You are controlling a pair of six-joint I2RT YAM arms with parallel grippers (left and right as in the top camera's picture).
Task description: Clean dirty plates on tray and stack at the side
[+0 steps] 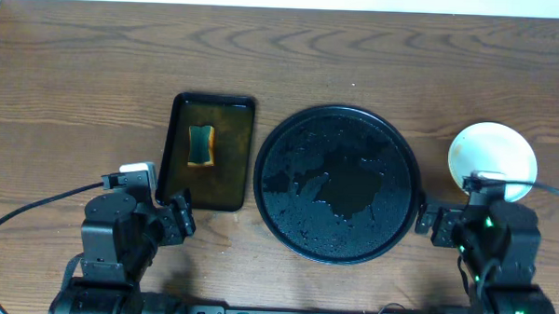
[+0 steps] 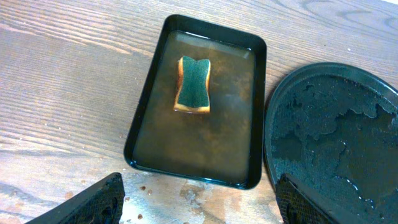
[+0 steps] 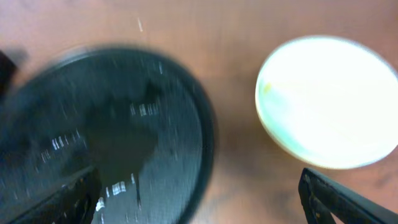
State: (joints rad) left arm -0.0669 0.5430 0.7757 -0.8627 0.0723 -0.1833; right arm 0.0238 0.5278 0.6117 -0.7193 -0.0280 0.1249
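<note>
1. The left jaws sit at the near-left of the counter [image 1: 77,75], just short of the near end of the small rectangular tray [image 1: 213,98]. In the left wrist view they are spread wide with nothing between them.
2. That rectangular tray holds murky brownish water. The sponge [image 1: 201,143] lies in it green face up, and neither arm touches it.
3. The round black tray [image 1: 290,129] at the middle carries no plates at all, only a film of water and some puddles. On this showing, the washing and lifting-off look done.
4. The plates [image 1: 489,150] rest on bare counter just right of the black tray, apart from its rim. The top face is pale and shows no brown smear. From above the pile reads as a single disc, so I cannot tell how many lie stacked. The right wrist view shows a mint-tinted rim but is too blurred to count layers.
5. The right jaws hang at the near-right, close to the gap between the black tray and the plates. They are spread apart and, as far as the blurred view shows, empty.
6. If all three plates are in that pile, the task looks finished and nothing is left to clean or move.
</note>
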